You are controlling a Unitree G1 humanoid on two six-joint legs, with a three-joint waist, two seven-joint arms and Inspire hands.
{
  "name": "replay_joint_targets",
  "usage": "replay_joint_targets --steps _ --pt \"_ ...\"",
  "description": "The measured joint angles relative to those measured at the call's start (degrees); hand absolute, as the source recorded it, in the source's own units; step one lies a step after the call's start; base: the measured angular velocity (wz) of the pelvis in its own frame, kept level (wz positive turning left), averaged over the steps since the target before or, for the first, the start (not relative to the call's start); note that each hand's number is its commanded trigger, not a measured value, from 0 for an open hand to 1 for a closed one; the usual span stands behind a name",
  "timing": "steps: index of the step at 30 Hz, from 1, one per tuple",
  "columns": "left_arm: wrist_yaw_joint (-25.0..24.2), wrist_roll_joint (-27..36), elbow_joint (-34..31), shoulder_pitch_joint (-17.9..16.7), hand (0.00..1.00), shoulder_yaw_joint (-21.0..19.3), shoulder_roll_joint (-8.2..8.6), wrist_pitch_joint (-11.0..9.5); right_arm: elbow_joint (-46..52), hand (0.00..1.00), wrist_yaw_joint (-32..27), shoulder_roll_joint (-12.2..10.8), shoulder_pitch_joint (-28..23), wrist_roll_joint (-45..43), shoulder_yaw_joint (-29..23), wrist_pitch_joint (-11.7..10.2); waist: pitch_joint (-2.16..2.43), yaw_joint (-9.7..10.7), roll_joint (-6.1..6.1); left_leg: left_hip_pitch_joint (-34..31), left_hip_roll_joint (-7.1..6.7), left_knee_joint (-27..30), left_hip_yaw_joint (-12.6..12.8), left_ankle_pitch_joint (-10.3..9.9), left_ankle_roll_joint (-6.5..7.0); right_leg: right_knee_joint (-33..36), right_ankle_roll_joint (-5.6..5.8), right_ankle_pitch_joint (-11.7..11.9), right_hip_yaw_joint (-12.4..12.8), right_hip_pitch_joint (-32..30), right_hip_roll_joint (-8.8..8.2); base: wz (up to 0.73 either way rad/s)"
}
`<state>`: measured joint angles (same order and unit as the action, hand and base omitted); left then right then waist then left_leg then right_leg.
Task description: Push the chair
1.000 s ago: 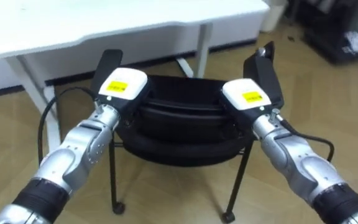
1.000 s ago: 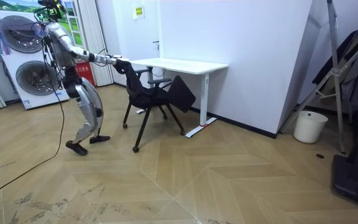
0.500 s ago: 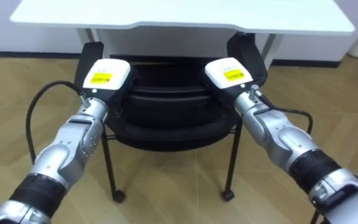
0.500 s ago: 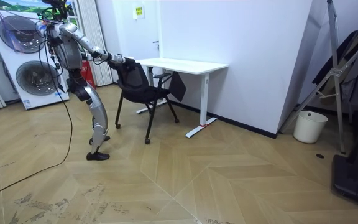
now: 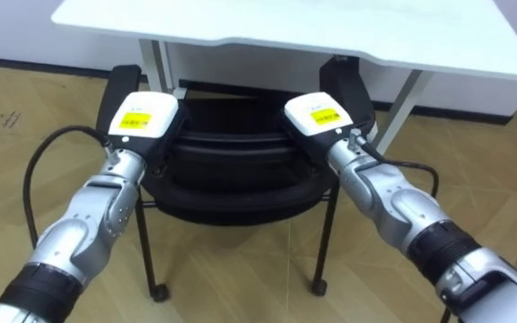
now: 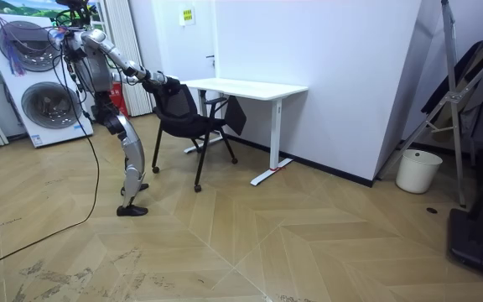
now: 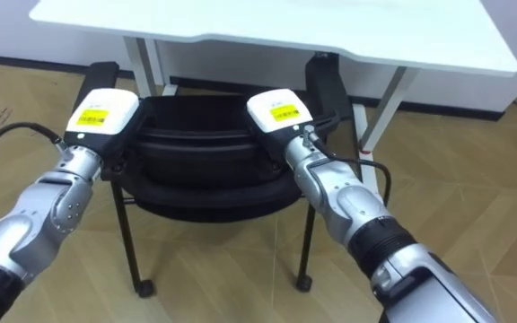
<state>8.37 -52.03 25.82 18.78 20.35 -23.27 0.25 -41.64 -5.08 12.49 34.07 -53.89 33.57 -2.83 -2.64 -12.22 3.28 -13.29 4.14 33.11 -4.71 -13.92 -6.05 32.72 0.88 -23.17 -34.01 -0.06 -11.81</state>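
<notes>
Chair (image 5: 232, 170) stood close against near edge of white desk (image 5: 312, 31), backrest toward robot. Left hand (image 5: 142, 117) and right hand (image 5: 317, 114) sat on backrest top, one near each end. Gripping or only pressing: couldn't tell. Chair looked light, with thin stiff frame and small wheels (image 5: 158, 292). Would likely roll easily but might veer. Even two-handed hold at backrest top seemed right.

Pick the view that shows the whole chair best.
The room view: it shows the chair from the side, backrest to feet, at the white desk. The eye views look down on its backrest and seat, with the left hand and right hand at the backrest top.
</notes>
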Motion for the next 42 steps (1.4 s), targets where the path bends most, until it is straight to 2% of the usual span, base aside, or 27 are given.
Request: replay_joint_targets --steps 6,8,11,13,15,19,22,24,27,28,30,31,32,33,34,37,42 --pt "0.0 0.8 -0.5 -1.8 1.00 0.1 0.16 0.6 0.0 1.00 0.8 0.0 -0.2 -0.5 0.4 -0.8 0.38 1.5 -1.27 1.5 0.01 -1.6 0.8 0.2 0.39 -1.1 0.17 0.3 0.1 1.1 0.10 0.02" --pt "0.0 0.7 -1.0 -2.5 1.00 0.1 0.73 1.2 0.1 1.00 0.8 0.3 -0.6 -0.5 0.3 -1.0 0.43 1.8 -1.41 2.0 -0.08 -1.8 1.1 0.2 0.40 -1.3 0.29 0.2 1.1 1.3 0.25 0.02" --pt "0.0 0.7 -1.3 -3.4 1.00 0.0 1.75 1.9 0.4 1.00 1.0 0.9 -1.1 -0.5 0.3 -1.4 0.89 2.2 -2.17 2.1 0.05 -1.6 1.6 0.3 0.41 -1.5 0.32 0.2 2.2 1.3 0.54 0.00" --pt "0.0 0.6 -1.8 -4.2 1.00 0.2 2.17 2.1 1.7 1.00 1.2 1.6 -2.2 -0.4 0.3 -1.4 0.94 2.2 -2.27 2.6 0.31 -1.6 2.8 0.3 0.47 -1.4 0.18 -0.1 4.2 1.4 0.95 -0.03" --pt "0.0 0.6 -2.8 -5.3 1.00 0.1 2.15 2.3 1.7 1.00 1.5 1.7 -2.4 -0.5 0.3 -2.1 0.92 2.7 -2.23 2.9 0.62 -0.9 4.0 0.3 0.51 -0.9 0.15 -0.5 4.7 1.6 0.90 -0.05" --pt "-0.6 0.6 -3.6 -6.2 1.00 0.3 2.31 2.7 1.9 1.00 1.7 1.6 -3.9 -0.8 -1.0 -2.9 0.89 4.0 -2.16 1.8 2.29 4.0 6.7 0.4 0.63 0.4 -0.27 -2.0 4.3 2.9 1.17 0.04" --pt "-1.8 0.6 -3.8 -6.2 1.00 0.6 2.35 3.0 2.1 1.00 2.2 1.6 -4.9 -0.8 -1.9 -3.3 0.85 4.5 -2.09 1.6 3.53 6.9 7.5 0.4 0.65 1.2 -0.85 -3.0 4.4 4.1 1.53 0.02" --pt "-2.3 0.6 -4.8 -6.2 1.00 1.1 2.32 3.3 3.9 1.00 2.5 2.4 -6.3 -0.8 -2.9 -3.4 0.83 5.3 -2.05 0.9 4.24 7.9 7.7 0.4 0.65 1.2 -1.33 -3.3 4.9 4.2 2.52 0.21" --pt "-2.7 0.4 -5.3 -6.3 1.00 2.0 2.73 3.5 5.1 1.00 3.2 3.5 -7.3 -0.9 -3.6 -3.6 0.79 6.2 -1.64 1.1 4.33 7.0 7.7 0.6 1.04 1.4 -1.75 -3.3 6.1 4.0 3.18 0.10" --pt "-2.8 0.2 -5.4 -6.3 1.00 2.2 3.08 3.6 5.2 1.00 3.2 3.9 -7.5 -0.9 -3.7 -3.8 0.49 6.3 -1.13 1.2 4.34 6.7 7.9 0.8 1.29 1.3 -1.94 -3.2 6.8 3.8 3.33 0.00" --pt "-3.2 -0.1 -5.8 -6.3 1.00 2.4 3.44 3.6 6.2 1.00 3.3 4.7 -8.4 -0.9 -4.5 -4.3 0.61 6.8 -1.30 1.1 4.40 6.5 8.2 0.8 1.30 1.3 -2.11 -3.2 8.2 3.5 3.91 0.00" --pt "-3.8 -0.3 -6.2 -6.3 1.00 2.4 3.50 3.6 6.8 1.00 3.2 5.0 -9.1 -0.9 -4.8 -4.5 0.54 6.8 -0.92 1.0 4.60 6.5 9.1 0.8 1.34 1.4 -2.31 -3.2 9.3 3.1 4.15 0.00" --pt "-4.1 -0.5 -6.4 -6.3 1.00 2.4 3.50 3.6 6.9 1.00 3.1 5.0 -9.4 -0.9 -5.2 -4.7 0.64 6.8 -1.08 1.0 4.77 6.6 9.4 0.8 1.34 1.4 -2.36 -3.2 9.6 3.0 4.25 -0.10" --pt "-4.5 -0.9 -6.7 -6.4 1.00 2.3 3.48 3.6 7.0 1.00 2.8 4.9 -9.9 -1.2 -5.6 -4.8 0.50 6.8 -0.66 1.1 4.88 6.7 9.4 0.8 1.34 1.4 -2.46 -3.1 9.9 2.9 4.35 -0.11" --pt "-4.9 -1.5 -6.9 -6.4 1.00 2.1 3.52 3.4 7.2 1.00 2.6 4.8 -10.2 -1.4 -5.7 -4.8 0.80 6.8 -0.90 1.1 4.95 6.7 9.4 0.8 1.33 1.5 -2.55 -2.9 10.0 2.9 4.45 -0.08" --pt "-5.0 -2.1 -7.3 -6.5 1.00 1.7 2.95 2.4 7.9 1.00 2.1 4.8 -11.0 -1.4 -5.9 -4.9 0.76 6.8 -0.02 0.8 5.04 6.6 9.4 0.8 1.33 2.1 -2.76 -2.8 10.9 1.8 4.61 -0.08" --pt "-5.0 -2.1 -7.2 -6.5 1.00 1.5 2.31 1.5 7.9 1.00 1.9 4.9 -11.5 -0.3 -5.9 -5.4 0.80 7.1 0.27 0.7 5.07 6.3 9.4 0.8 1.34 2.2 -2.63 -2.1 12.2 0.9 4.85 -0.11"
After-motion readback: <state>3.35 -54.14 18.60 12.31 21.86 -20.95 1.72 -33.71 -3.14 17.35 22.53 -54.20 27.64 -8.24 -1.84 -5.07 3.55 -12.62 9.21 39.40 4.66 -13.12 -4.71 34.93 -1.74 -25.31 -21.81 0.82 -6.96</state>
